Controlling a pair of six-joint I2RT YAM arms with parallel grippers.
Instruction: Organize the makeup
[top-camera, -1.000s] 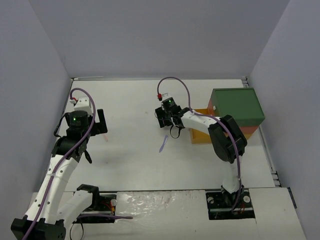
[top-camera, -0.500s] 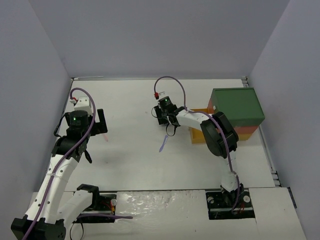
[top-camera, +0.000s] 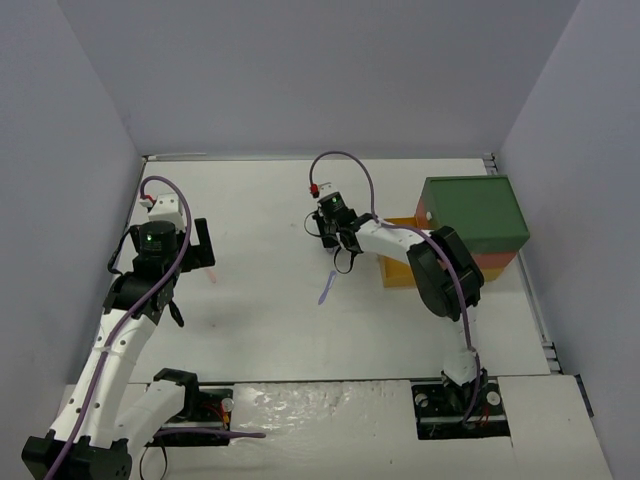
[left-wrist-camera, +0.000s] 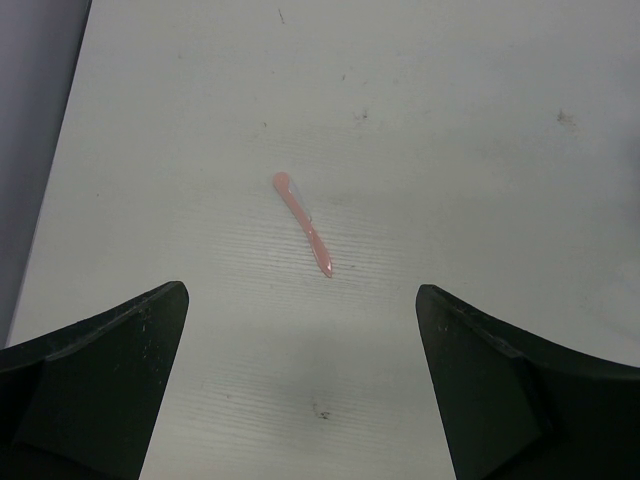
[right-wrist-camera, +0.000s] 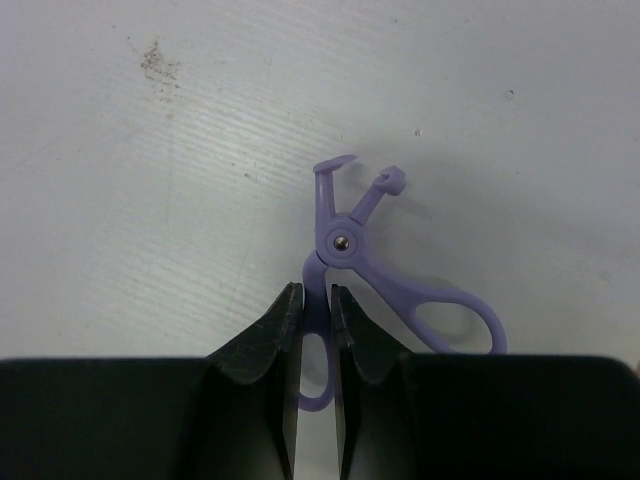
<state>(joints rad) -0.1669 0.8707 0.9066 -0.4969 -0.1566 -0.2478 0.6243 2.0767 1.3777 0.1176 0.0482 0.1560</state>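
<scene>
Now the lilac curler (right-wrist-camera: 345, 243), near the table's (right-wrist-camera: 150, 150) middle, has one handle loop clamped in the right gripper (right-wrist-camera: 315, 297), whose jaws have just closed. It looks ready to lift. The left gripper (left-wrist-camera: 302, 295) gapes wide above the pink stick (left-wrist-camera: 302, 223) near the left edge.

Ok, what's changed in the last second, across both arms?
The right gripper edged left and closed its fingers on one handle of the lilac scissor-like tool. The left gripper stayed open above the pink stick, and neither of those moved.
</scene>
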